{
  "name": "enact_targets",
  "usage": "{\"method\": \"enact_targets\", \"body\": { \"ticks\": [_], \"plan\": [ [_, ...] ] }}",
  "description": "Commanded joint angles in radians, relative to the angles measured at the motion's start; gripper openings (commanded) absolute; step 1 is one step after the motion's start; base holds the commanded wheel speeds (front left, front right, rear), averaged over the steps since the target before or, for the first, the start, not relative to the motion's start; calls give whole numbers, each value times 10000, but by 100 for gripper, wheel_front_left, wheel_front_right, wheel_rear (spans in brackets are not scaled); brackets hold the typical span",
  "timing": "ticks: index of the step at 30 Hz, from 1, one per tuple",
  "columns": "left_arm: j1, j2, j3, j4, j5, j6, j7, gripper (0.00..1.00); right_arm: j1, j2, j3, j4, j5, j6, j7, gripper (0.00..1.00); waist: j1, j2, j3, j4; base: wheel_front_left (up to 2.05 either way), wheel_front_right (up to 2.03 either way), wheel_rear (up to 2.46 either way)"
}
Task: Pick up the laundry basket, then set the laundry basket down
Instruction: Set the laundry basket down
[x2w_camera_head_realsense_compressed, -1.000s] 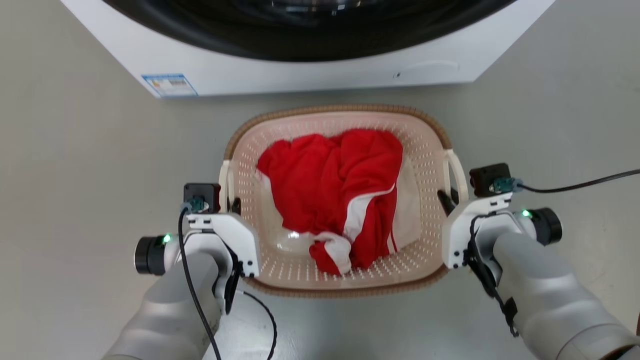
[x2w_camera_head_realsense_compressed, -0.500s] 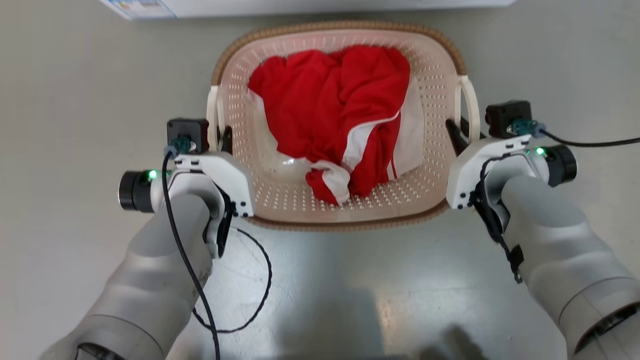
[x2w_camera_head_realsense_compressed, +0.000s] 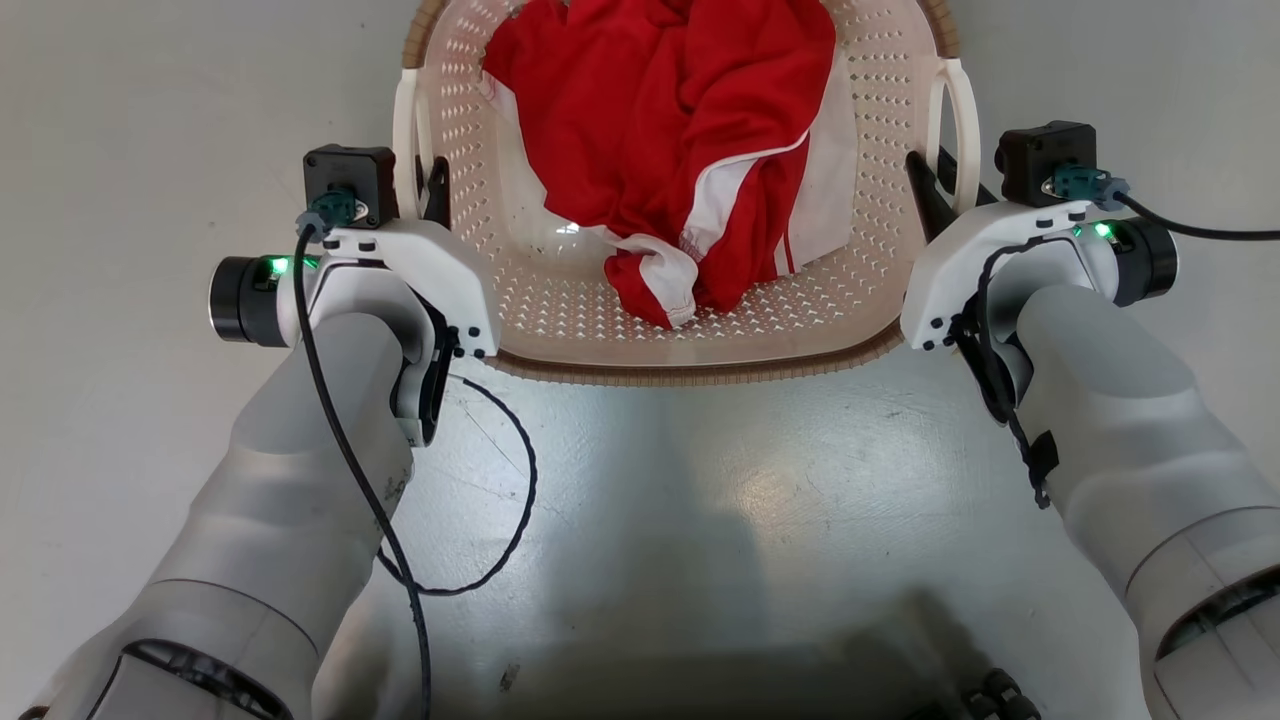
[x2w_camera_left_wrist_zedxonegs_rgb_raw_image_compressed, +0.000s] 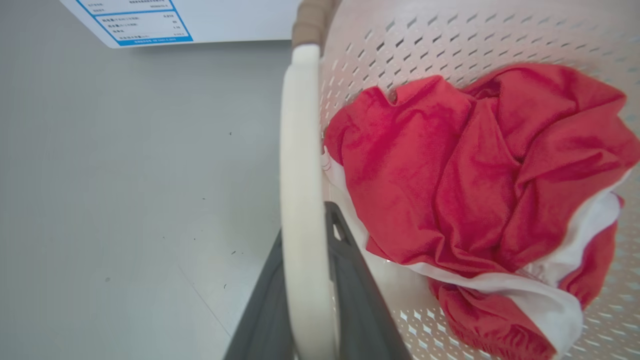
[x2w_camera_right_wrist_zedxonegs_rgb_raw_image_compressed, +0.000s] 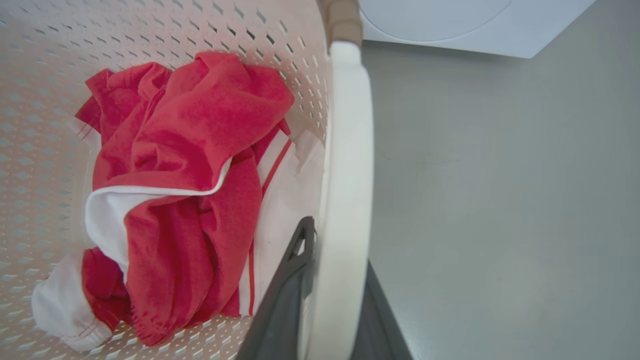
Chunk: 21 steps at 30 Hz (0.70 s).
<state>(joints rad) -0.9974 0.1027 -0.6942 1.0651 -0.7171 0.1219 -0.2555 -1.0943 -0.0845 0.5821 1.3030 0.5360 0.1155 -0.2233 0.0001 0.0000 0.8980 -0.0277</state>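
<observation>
Presumably mid-carry, by the look of the grips. Risks, as judged: washing machine stands beyond the far end of the laundry basket, and a forward swing could knock the rim against it. Basket sits between the two arms, near rim in front of the robot. Whether its base is off the grey floor cannot be told. Uneven arm height would tip it and slide the load.

Grip: left gripper clamped on the left loop handle, one dark finger each side; right gripper likewise pinches the right loop handle. Smooth thin plastic, so a handle may slip or flex. Loose black cable loops beside the left forearm and could snag.

Contents: one crumpled red-and-white garment across the middle and far part; near corners of the perforated bottom bare
</observation>
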Motion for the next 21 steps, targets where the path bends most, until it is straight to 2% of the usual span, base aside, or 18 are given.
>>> {"method": "enact_targets", "body": {
  "ticks": [1,13,21],
  "plan": [
    [-134,76,198,-192,235,-128,-62,0,273,334,55,-128,-229,152,-218,0,-1,0,111,-15,0,0,0],
    [-323,-90,483,450,706,-464,-62,0,497,338,-775,-124,-887,152,-88,0,-1,0,344,-68,0,0,0],
    [-415,-238,558,704,851,-569,-62,0,522,340,-916,-124,-955,152,-73,0,-1,0,406,-27,0,0,0]
  ]
}}
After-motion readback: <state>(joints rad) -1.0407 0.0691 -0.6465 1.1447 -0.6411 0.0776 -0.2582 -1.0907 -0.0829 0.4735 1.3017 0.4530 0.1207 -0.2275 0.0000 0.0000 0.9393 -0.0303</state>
